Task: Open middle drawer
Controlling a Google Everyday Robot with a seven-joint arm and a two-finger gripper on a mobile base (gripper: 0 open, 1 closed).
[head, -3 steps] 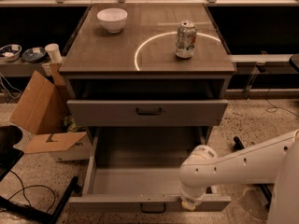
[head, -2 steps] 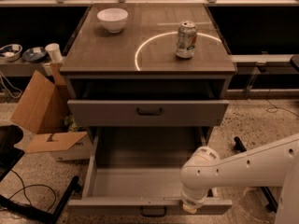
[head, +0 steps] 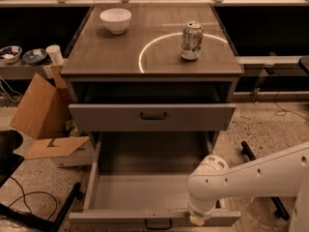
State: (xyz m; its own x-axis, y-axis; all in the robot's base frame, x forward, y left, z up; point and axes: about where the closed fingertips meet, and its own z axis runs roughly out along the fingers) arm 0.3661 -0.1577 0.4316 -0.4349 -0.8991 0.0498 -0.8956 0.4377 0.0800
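The middle drawer (head: 120, 216) stands pulled far out toward the camera, showing its bare grey inside, a low front and a small dark handle (head: 158, 224) at the bottom edge. Above it sits the taller-fronted top drawer (head: 96, 117), out only a little. My white arm reaches in from the lower right, and its gripper (head: 197, 220) hangs at the middle drawer's front rim, just right of the handle. The end of the gripper is visible just below the wrist.
On the cabinet top stand a white bowl (head: 116, 19) and a soda can (head: 191, 41). An open cardboard box (head: 41, 115) lies on the floor at left, with cables and a black leg (head: 63, 209) nearby. Another black bar (head: 263, 173) lies at right.
The middle drawer has slid a little further out toward the camera, and the arm's wrist has moved down and slightly right with it.
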